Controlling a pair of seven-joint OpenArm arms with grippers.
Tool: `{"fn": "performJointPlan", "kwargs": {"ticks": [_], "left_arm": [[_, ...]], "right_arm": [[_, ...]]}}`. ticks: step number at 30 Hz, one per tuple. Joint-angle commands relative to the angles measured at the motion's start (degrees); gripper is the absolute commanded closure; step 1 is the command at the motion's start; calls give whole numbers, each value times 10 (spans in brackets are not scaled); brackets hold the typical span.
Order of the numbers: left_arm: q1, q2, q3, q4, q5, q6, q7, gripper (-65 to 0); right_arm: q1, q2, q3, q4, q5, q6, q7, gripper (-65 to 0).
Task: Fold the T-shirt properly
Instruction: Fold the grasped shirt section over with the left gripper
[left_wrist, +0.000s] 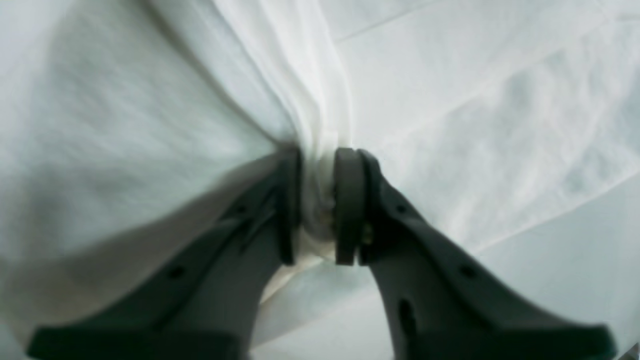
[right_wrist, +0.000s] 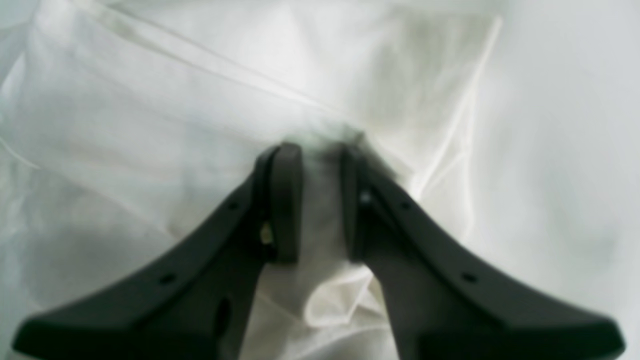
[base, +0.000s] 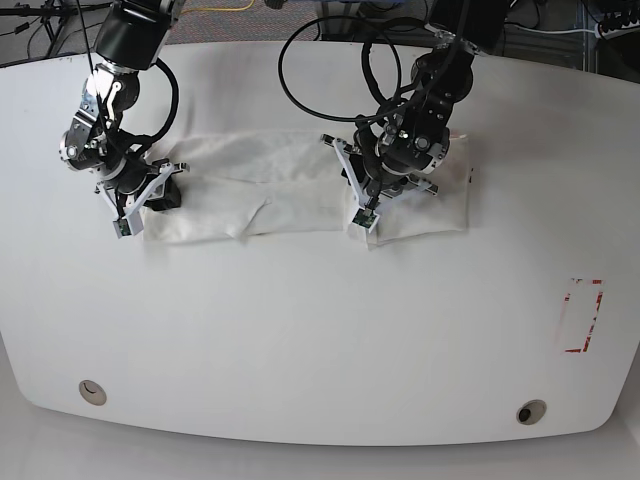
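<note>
Left claw: we see the left claw (left_wrist: 317, 205) nearly closed, its two dark pads pinching a bunched ridge of white cloth between them.
Right claw: our right claw (right_wrist: 320, 200) has its jaws close together with a narrow gap; cloth fills that gap, so it grips a fold as well.
Shirt and claws: in the base view the shirt (base: 300, 190) lies as a long band across the far half of the table (base: 320, 340). The right claw (base: 150, 195) sits at one end of the band, the left claw (base: 370, 205) partway along it, with a short stretch of cloth beyond it.
Shirt look: white, folded lengthwise into a strip, wrinkled; creases radiate from each pinch. We see no print on the showing side.
Wrist views: both are blurred, so fine detail of the cloth is hard to tell.
Count: one shirt, two arms, two claws, one table.
Other marks: a red outline (base: 582, 316) on the table, well apart from the shirt.
</note>
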Motion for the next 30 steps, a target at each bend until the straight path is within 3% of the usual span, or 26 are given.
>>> {"fn": "performJointPlan", "kwargs": {"ticks": [1,8,16,30], "left_arm": [[-6,2,-1,8,-4,-1,-10,-61],[-5,2,1,15,-4,-6,-8,-14],[27,-1,-2,59,0,-75,-7,-10],[74,-51,1,128,-3,-78,-8,-10]], "right_arm": [[-2,3,-3,-3,-30,-5,-45,-138],[-2,3,-3,-3,-30,-5,-45,-138],[-2,2,-3,-3,-30,-5,-45,-138],[-2,2,-3,-3,-30,-5,-45,-138]]}}
